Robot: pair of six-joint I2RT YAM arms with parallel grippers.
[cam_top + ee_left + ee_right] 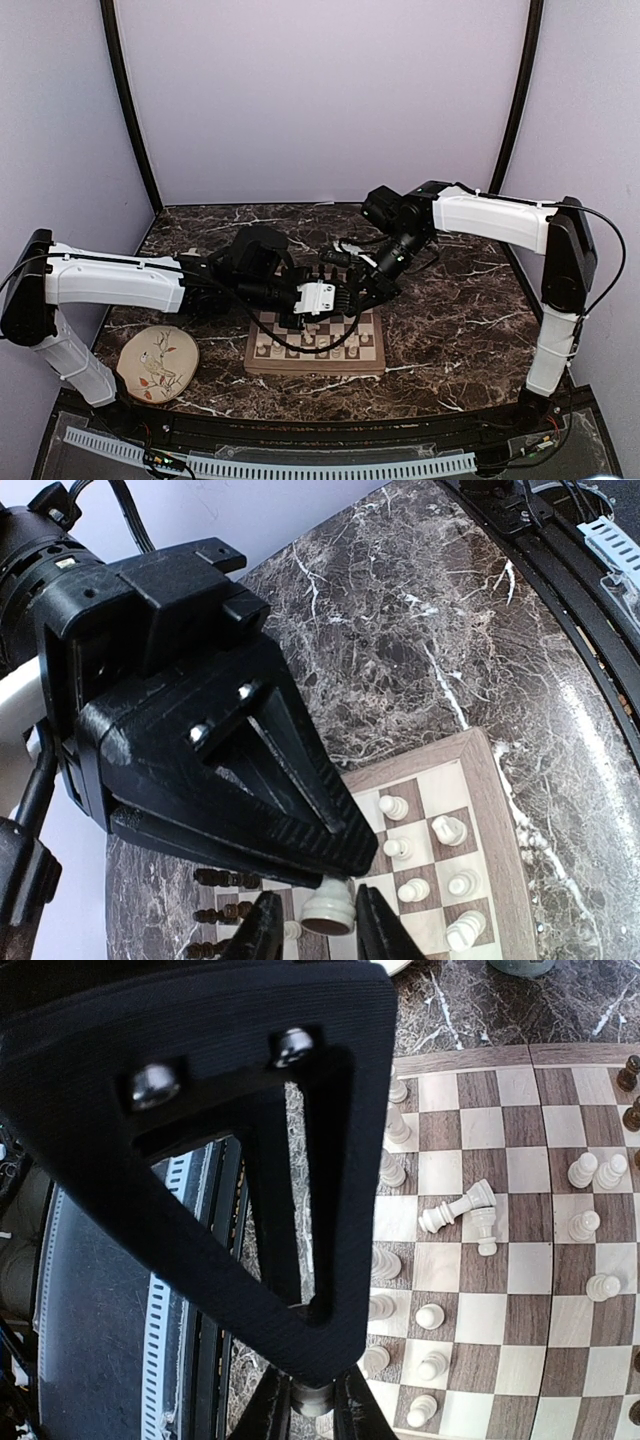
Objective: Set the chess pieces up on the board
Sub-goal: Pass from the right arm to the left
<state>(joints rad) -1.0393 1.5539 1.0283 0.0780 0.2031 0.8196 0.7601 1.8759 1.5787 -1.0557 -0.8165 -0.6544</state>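
A dark brown marble worktop [450, 340] with thin white veins carries the square wooden board [315, 368]. The board has dark brown and cream squares and a light tan border. It lies at the middle of the worktop's front edge. A round beige plate [135, 372] with a bird picture lies near the front left corner, apart from the board.

The black plastic left gripper [318, 935] has ribbed, wedge-shaped sides and two silver screws. Its fingers [262, 930] stand narrow, one on each side of a small cream-white turned piece [328, 908] over the board. The piece fills most of the gap. I cannot tell if the fingers squeeze it.

The black right gripper [310, 1415] is pinched almost shut over the board's near edge. A small grey round bit [312, 1396] shows between its tips, too dark to tell what it is.

Smooth, round-topped cream-white chess pieces [585, 1225] stand spread over the squares. One tall cream piece [455, 1210] lies on its side, touching another fallen cream piece [485, 1232]. A few dark brown knobbly pieces [225, 878] show at one side of the board in the left wrist view.
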